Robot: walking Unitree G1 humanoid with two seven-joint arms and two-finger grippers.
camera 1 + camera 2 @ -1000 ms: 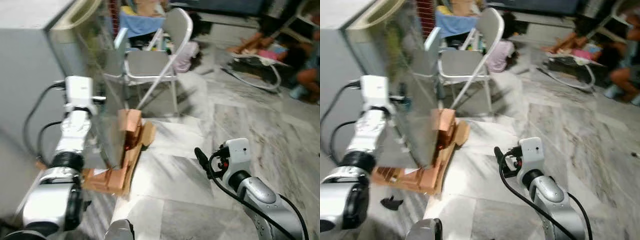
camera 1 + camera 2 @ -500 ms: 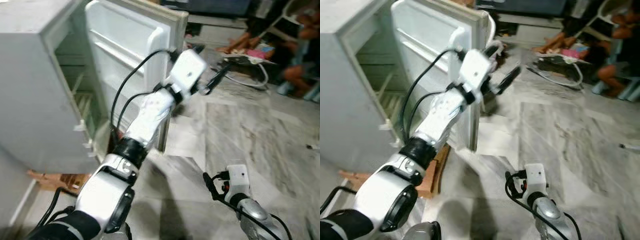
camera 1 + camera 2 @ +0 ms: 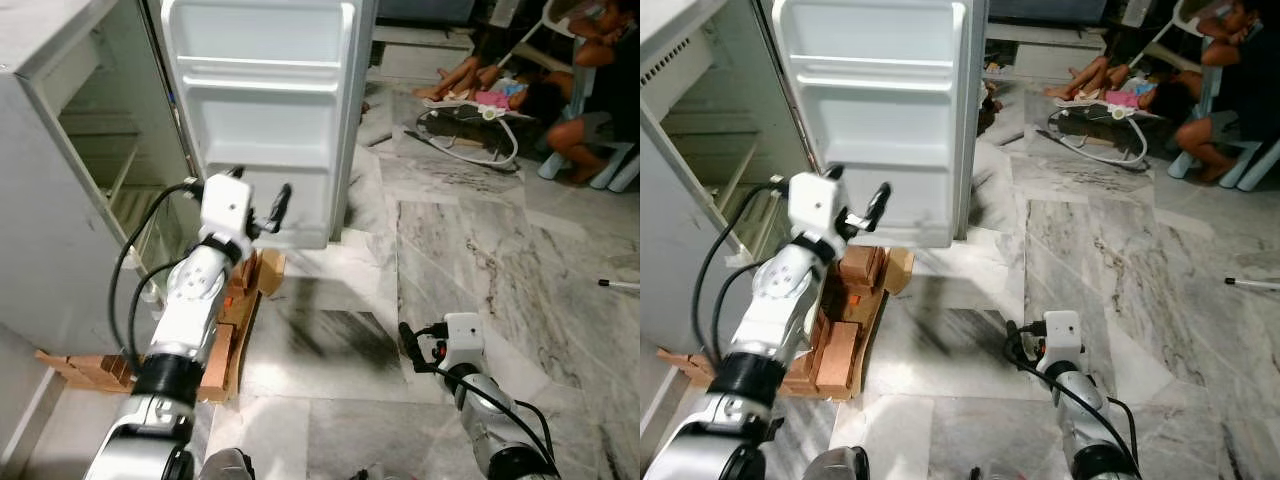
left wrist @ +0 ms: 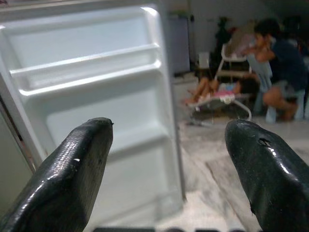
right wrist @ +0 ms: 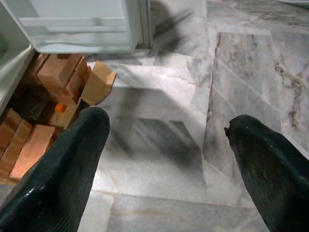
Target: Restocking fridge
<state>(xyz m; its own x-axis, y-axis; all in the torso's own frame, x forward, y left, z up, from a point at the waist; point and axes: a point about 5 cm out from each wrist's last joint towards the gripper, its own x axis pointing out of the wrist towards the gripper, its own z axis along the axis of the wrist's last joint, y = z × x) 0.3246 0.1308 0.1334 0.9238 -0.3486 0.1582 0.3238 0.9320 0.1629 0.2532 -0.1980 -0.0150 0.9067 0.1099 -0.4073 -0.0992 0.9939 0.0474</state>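
Head views: you had the fridge [image 3: 60, 230] on your left, grey casing, with its door [image 3: 262, 110] swung fully open. The door's inner liner was white moulded plastic with horizontal ribbed shelf rails and a rounded bottom lip. Inside the cabinet you could see pale wire-like shelves, contents not resolvable. The left gripper [image 3: 262, 210] was raised just in front of the door's lower panel, fingers spread, holding nothing. The fridge base sat on stacked reddish-brown bricks, with a torn cardboard flap [image 3: 268, 270] beside them, below the door. The floor [image 3: 480, 250] was grey-veined marble tile, glossy. The right gripper [image 3: 412, 345] hung low over the tiles, well away from the door; from here you couldn't tell its jaw state. A person sat on a chair [image 3: 590, 90] far beyond the door, next to a child in a baby bouncer [image 3: 470, 110].

Left wrist view: both black textured fingers [image 4: 72, 174] stood wide apart, empty, framing the door liner [image 4: 96, 96].

Right wrist view: black fingers [image 5: 58, 164] wide apart, empty, above the marble; the door's bottom edge [image 5: 82, 46] and the bricks lay ahead.
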